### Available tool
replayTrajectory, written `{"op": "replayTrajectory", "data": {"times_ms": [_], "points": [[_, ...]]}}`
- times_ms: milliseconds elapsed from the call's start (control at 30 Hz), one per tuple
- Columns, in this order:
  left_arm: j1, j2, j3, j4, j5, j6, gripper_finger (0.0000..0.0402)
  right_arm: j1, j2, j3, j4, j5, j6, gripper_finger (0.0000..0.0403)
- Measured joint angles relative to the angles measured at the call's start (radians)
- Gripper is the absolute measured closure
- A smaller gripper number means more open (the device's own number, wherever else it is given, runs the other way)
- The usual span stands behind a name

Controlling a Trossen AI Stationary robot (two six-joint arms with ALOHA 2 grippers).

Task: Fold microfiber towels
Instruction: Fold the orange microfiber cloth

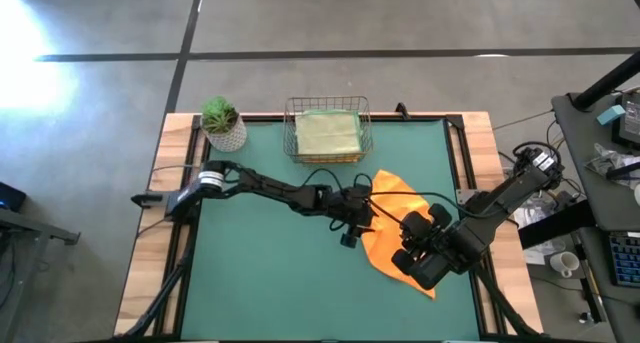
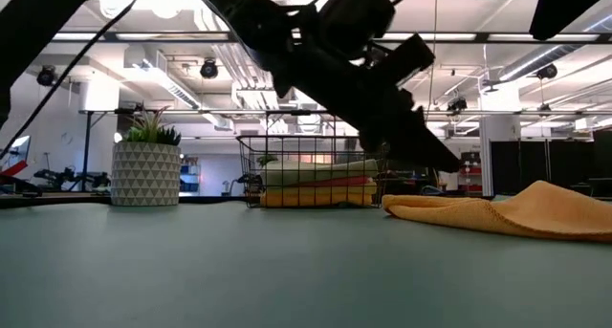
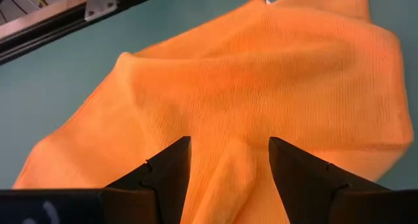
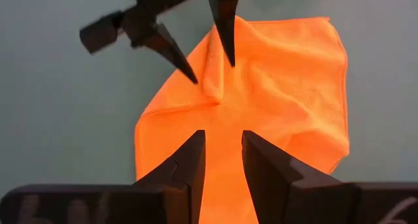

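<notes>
An orange towel (image 1: 395, 218) lies rumpled at the table's (image 1: 260, 273) four o'clock. The left gripper (image 3: 228, 165) straddles a raised fold, fingers wide. The right gripper (image 4: 222, 155), narrower, seems to hover above the towel's middle.

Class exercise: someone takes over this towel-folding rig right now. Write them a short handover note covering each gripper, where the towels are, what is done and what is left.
Left gripper: open, jaws astride a raised ridge of the orange towel, not closed on it.
Right gripper: slightly open, over the same towel's middle, holding nothing.
Orange towel: rumpled and unfolded on the green mat, right of centre.
Done: folded towels stacked in the wire basket at the far edge, pale green one on top.
Left: fold the orange towel, then probably add it to the basket.
</notes>
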Motion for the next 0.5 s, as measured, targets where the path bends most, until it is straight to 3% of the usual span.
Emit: {"op": "replayTrajectory", "data": {"times_ms": [500], "points": [[-0.005,0.084,0.048,-0.007,0.024,0.002,0.0212,0.000,-0.008,0.000,-0.007,-0.001,-0.025,0.0312]]}}
